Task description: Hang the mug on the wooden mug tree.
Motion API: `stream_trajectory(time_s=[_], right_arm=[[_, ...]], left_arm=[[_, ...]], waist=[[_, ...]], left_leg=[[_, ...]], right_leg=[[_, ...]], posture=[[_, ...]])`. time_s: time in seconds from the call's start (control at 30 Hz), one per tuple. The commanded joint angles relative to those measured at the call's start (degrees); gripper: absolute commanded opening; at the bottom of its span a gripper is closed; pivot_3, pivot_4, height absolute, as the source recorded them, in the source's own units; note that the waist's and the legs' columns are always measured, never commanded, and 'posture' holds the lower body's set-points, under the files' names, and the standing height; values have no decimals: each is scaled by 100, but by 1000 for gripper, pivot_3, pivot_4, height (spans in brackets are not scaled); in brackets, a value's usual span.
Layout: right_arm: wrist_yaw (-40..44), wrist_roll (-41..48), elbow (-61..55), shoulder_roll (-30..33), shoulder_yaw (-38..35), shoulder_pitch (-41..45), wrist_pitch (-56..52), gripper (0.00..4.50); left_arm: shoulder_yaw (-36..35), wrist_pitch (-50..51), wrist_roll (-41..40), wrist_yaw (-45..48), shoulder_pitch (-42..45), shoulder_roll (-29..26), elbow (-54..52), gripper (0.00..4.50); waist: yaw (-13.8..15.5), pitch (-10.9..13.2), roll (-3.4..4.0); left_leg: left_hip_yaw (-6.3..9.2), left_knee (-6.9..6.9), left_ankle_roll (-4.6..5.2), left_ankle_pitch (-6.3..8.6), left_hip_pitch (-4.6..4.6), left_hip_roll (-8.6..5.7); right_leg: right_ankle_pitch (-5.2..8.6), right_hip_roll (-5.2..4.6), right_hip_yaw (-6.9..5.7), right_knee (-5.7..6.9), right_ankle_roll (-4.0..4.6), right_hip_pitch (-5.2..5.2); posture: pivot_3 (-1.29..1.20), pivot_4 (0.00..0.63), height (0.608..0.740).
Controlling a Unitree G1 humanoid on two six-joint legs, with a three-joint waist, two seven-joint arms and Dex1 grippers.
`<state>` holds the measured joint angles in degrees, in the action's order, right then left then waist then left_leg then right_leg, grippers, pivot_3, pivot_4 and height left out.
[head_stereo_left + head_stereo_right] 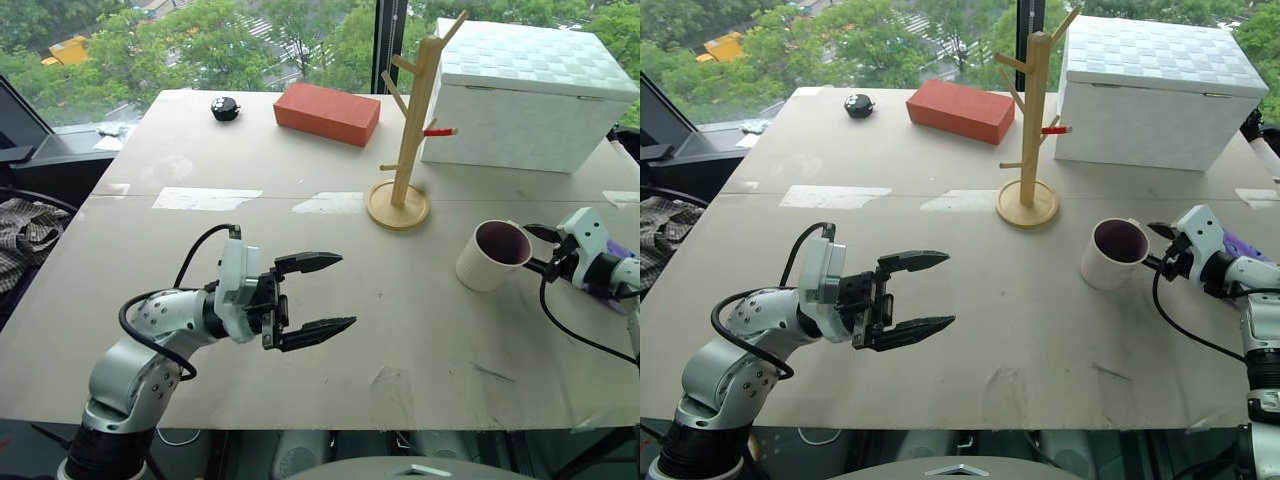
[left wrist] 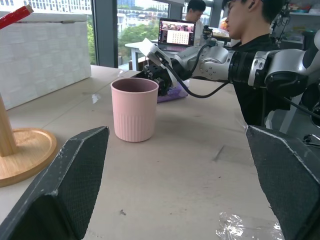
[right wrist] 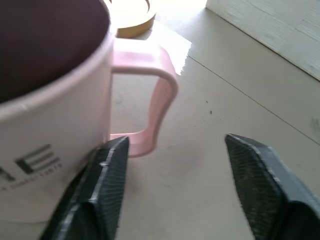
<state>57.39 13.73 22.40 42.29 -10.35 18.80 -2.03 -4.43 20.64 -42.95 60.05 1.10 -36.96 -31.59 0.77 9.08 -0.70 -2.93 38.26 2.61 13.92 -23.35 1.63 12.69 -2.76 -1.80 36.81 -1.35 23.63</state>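
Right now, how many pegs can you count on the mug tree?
6 visible on the mug tree: one red peg on the side toward the white box, five pale-wood ones up the pole, including a short one low down. Others may be hidden behind the pole.

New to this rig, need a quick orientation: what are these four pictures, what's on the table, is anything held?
It is a two-armed humanoid robot. Two pictures come from its head camera, looking down over the table; the other two come from cameras on its wrists. On the table stand the mug, the wooden mug tree, a red block, a white box and a small black object. The left gripper hovers with jaws open, holding nothing. The right gripper sits at the mug's handle, jaws apart, not yet gripping.
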Motion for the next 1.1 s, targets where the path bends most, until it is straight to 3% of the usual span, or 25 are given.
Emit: stream_trajectory(time_s=[0.03,0.1,0.13,0.63,0.83,1.0,1.1], right_arm=[[117,167,-231,42,-54,-3,-40,1297],[150,216,-345,75,-69,-95,-85,242],[161,234,-409,90,-76,-153,-110,106],[-174,641,-2495,142,-251,-1652,-1043,106],[-221,897,-3251,87,-194,-1968,-1434,106],[-411,937,-3120,108,-426,-1864,-1541,106],[-536,713,-2833,251,-545,-1823,-1357,844]], left_arm=[[-138,-34,-101,-100,-32,-49,-338,4500],[-136,-8,-119,-142,-21,-53,-361,4500],[-126,9,-129,-163,-12,-51,-373,4500],[-34,63,-147,-105,66,-36,-287,4500],[-18,65,-139,-60,118,-25,-231,4500],[-27,63,-147,-47,119,-30,-220,4500],[-39,56,-148,-44,81,-32,-234,4500]], waist=[[2,0,0],[4,0,0],[4,0,1],[1,0,1],[6,0,0],[7,0,0],[14,1,-1]], left_leg=[[0,0,0,0,0,0],[0,0,0,0,0,0],[0,0,0,0,0,0],[2,-1,0,0,-2,2],[2,-1,-1,0,4,4],[1,-1,-1,1,1,5],[0,0,0,1,-1,2]], right_leg=[[0,0,0,0,0,0],[0,0,-1,0,1,0],[0,0,-1,0,1,0],[7,-1,-3,0,-10,1],[13,-1,-4,1,-20,0],[13,-2,-3,-2,-20,1],[13,-5,-3,-3,-20,1]], posture=[[0,150,740],[0,150,740],[0,150,740],[0,150,740],[0,150,740],[0,150,740],[0,150,740]])
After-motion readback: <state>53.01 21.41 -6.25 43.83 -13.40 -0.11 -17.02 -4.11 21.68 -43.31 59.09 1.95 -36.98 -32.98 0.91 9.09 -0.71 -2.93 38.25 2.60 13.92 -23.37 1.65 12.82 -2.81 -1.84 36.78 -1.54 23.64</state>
